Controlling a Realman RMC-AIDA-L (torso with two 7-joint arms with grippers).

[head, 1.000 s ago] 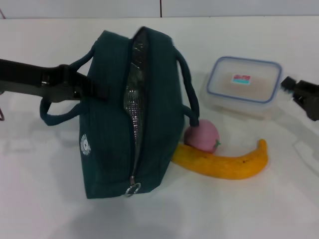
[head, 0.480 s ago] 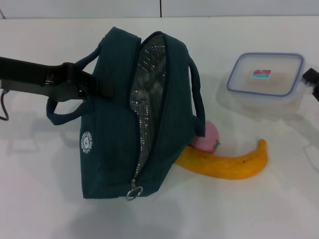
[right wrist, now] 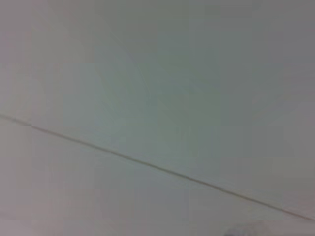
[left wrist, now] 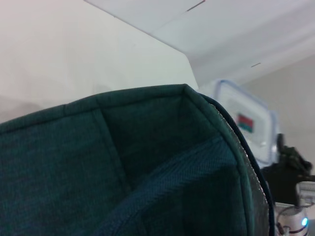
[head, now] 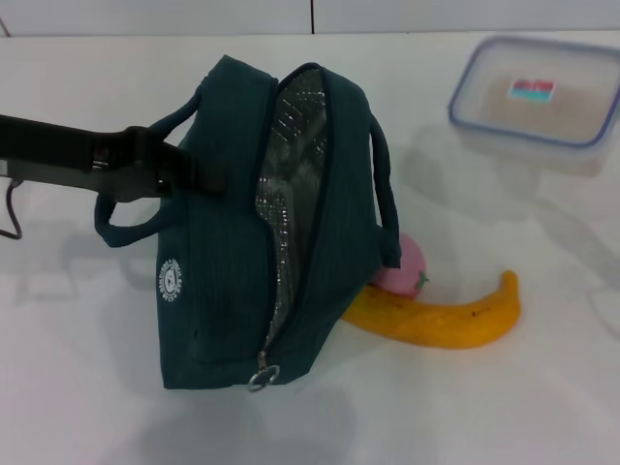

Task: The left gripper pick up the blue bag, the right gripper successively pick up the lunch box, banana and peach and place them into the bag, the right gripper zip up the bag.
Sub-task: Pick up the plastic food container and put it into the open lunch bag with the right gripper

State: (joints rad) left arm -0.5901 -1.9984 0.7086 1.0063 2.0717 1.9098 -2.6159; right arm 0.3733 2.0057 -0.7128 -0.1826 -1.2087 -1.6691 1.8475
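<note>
Since a second earlier the lunch box [head: 535, 95] had risen and drifted up and outward, off the table [head: 77, 387], and the blue bag [head: 262, 232] had gaped wider; the left gripper [head: 199, 176] stayed clamped on the bag's side by its handle; the right gripper [left wrist: 288, 169] sat just beyond the box, grip unclear; the bag's mouth lay toward the left arm from the box, long axis running away from the robot; the banana [head: 441, 315] and peach [head: 405, 267] rested against the bag's far side.
</note>
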